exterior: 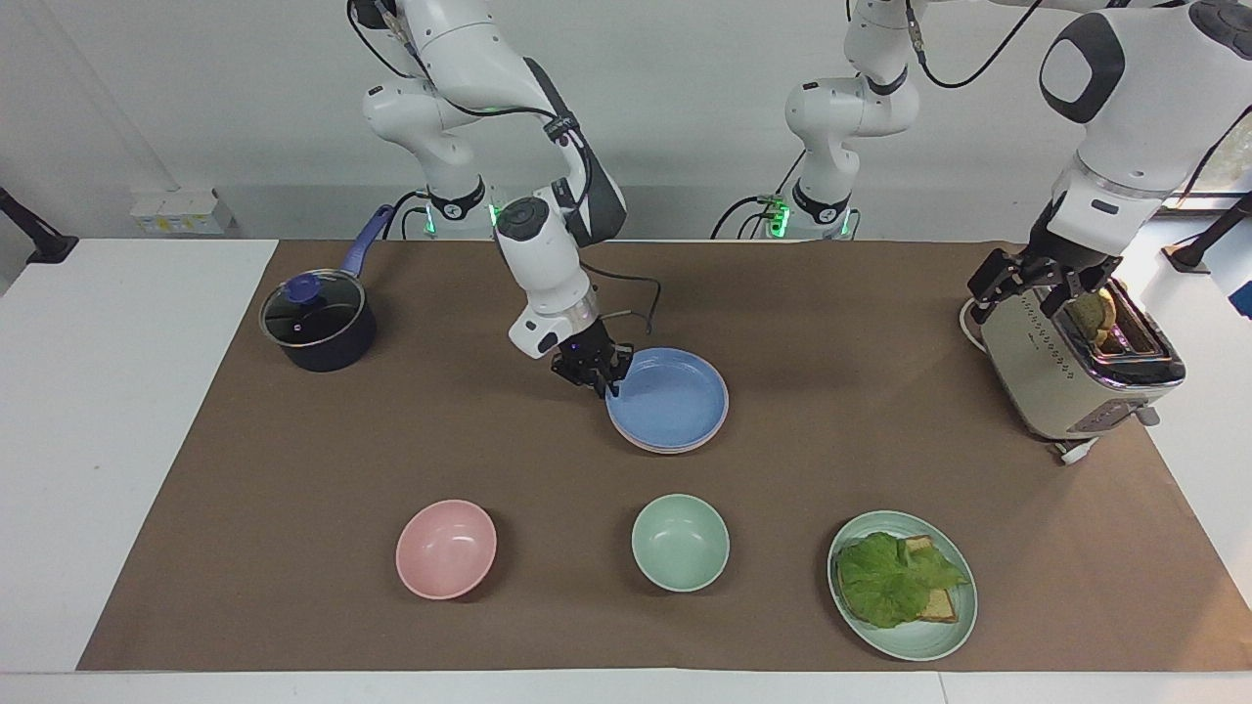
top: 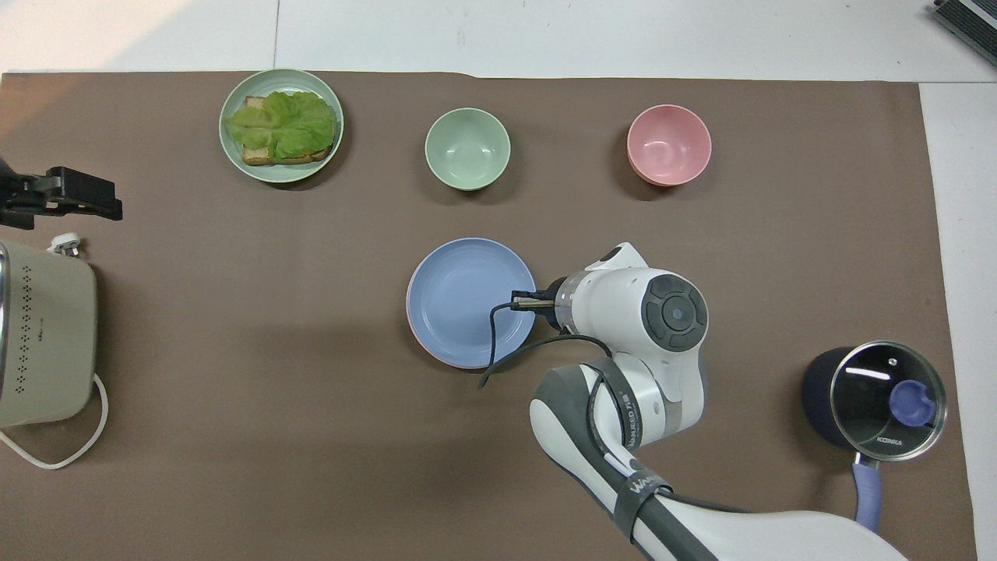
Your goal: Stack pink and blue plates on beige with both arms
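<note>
Right tool (exterior: 601,378), in the facing view, is sitting at the rim of the blue plate (exterior: 669,399), on the edge of the plate that is toward the right arm's end of the table. Whether its fingers are pinching that rim or parting from it, I cannot tell. The blue plate is lying flat and level on top of the pink plate (exterior: 653,446), of which only a thin crescent is showing beneath; the beige plate under them is not clearly showing. This stack is resting near the middle of the table, on the brown mat (exterior: 293,469). Being round, the plate has no long axis and is pointing nowhere; its hollow is facing upward. From the tool the plate's centre is lying toward the left arm's end, so a withdrawal would probably be going up and back toward the right arm's end.

Left tool (exterior: 1035,284) is waiting with fingers spread over the toaster (exterior: 1076,372) at the left arm's end, well apart from the stack, so the right arm is by far the nearer.

Overhead, the right arm's wrist is covering its tool, beside the blue plate (top: 471,302). A pink sliver (top: 415,336) is peeking out at the rim. The left tool (top: 66,195) is showing just by the toaster (top: 43,335).
</note>
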Robot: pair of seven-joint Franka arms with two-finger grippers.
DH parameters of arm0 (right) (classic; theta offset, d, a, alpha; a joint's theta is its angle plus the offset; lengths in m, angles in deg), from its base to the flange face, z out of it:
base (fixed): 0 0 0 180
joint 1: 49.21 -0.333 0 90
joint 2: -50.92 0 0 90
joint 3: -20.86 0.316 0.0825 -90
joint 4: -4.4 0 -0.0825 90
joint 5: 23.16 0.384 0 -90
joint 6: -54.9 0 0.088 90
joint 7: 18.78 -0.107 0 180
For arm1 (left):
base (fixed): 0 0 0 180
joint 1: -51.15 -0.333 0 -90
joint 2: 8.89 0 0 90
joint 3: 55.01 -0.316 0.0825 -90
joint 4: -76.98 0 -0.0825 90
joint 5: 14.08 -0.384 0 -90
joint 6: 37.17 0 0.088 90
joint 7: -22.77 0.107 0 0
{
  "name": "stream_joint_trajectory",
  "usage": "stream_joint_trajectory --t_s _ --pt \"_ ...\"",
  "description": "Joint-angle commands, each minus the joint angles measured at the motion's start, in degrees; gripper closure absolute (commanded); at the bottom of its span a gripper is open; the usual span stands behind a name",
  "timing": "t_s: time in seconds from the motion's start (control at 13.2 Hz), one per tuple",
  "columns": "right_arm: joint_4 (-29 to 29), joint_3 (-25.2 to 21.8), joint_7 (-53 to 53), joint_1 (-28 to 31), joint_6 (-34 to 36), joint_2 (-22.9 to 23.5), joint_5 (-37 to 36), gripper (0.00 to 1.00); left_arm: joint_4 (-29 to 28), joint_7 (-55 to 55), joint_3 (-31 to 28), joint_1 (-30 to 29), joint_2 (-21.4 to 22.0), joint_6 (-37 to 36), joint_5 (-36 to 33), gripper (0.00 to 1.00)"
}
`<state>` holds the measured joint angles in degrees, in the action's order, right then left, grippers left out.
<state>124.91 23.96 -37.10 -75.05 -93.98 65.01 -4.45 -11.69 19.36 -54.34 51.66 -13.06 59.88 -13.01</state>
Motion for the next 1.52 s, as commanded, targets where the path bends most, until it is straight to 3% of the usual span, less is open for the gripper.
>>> stream_joint_trajectory --t_s 0.0,0.3,0.53,0.84,1.22,1.44 --pt "-0.71 0.24 -1.45 0.87 0.96 -0.03 -1.22 0.0 -0.01 -0.28 -0.23 0.28 0.74 -0.99 -0.9 0.0" --pt "-1.24 -2.3 -1.45 2.62 7.35 -4.49 -3.32 0.0 -0.01 -0.28 -0.23 0.28 0.74 -0.99 -0.9 0.0" --pt "-1.33 -2.22 -1.02 9.9 12.63 -9.5 -10.87 0.0 -0.01 -0.28 -0.23 0.28 0.74 -0.99 -0.9 0.0" --pt "-2.29 -2.22 2.66 18.78 17.47 -13.82 -13.26 0.0 -0.01 -0.28 -0.23 0.28 0.74 -0.99 -0.9 0.0" --pt "-15.01 -2.22 9.0 27.05 36.86 -14.79 -14.05 0.0 -0.01 -0.28 -0.23 0.19 0.74 -0.99 -0.9 0.0" --pt "-23.28 -2.4 11.01 28.56 47.25 -14.71 -19.22 0.0 -0.01 -0.28 -0.24 0.28 0.74 -0.99 -0.9 0.0"
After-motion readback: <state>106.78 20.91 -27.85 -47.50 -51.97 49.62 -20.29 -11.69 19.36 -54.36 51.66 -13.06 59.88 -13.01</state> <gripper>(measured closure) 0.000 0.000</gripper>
